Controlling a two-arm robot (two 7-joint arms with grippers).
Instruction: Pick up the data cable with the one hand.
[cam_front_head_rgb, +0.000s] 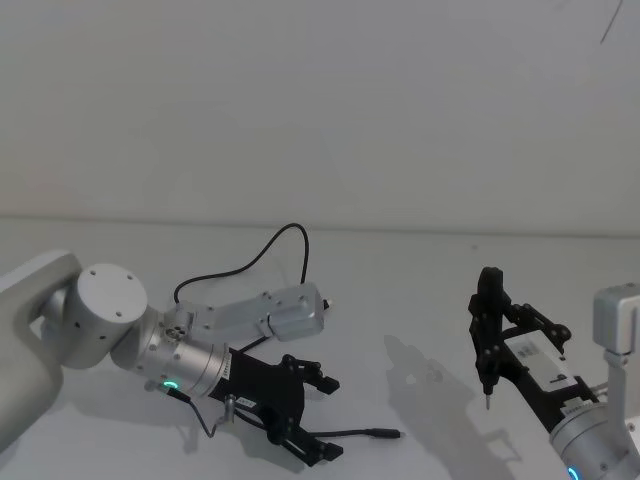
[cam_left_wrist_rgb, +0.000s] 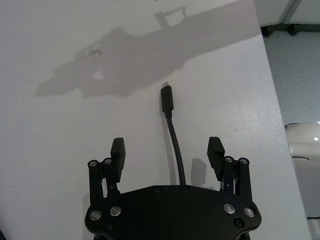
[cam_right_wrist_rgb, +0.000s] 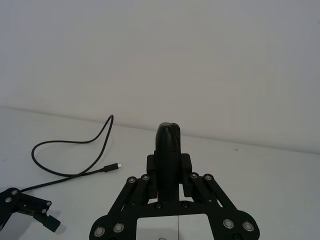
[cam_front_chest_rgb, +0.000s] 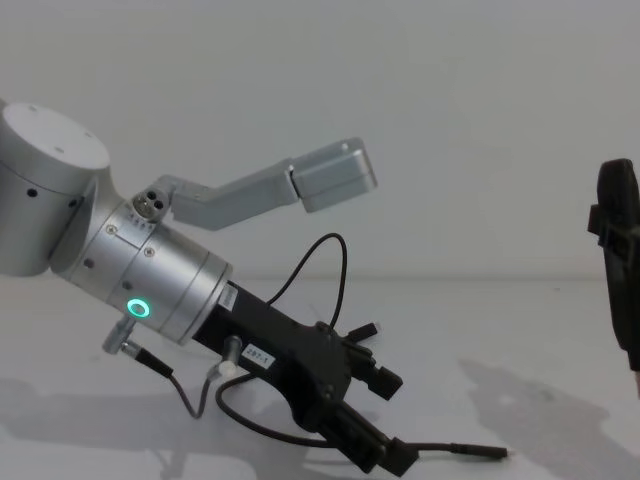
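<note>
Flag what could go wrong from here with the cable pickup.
1. The thin black data cable lies flat on the white table between the open left claw's fingers; closing too high could miss it.
2. Its long slack loop could drag or snag on lifting.
The right claw sits parked at right.

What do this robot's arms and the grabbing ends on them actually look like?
The left arm and right arm are fat silver-grey cylinders. The left one has a green ring light and a thin black wire at its wrist. The left gripper and right gripper are black and angular, with two jointed fingers, silver screws and a small white label.
</note>
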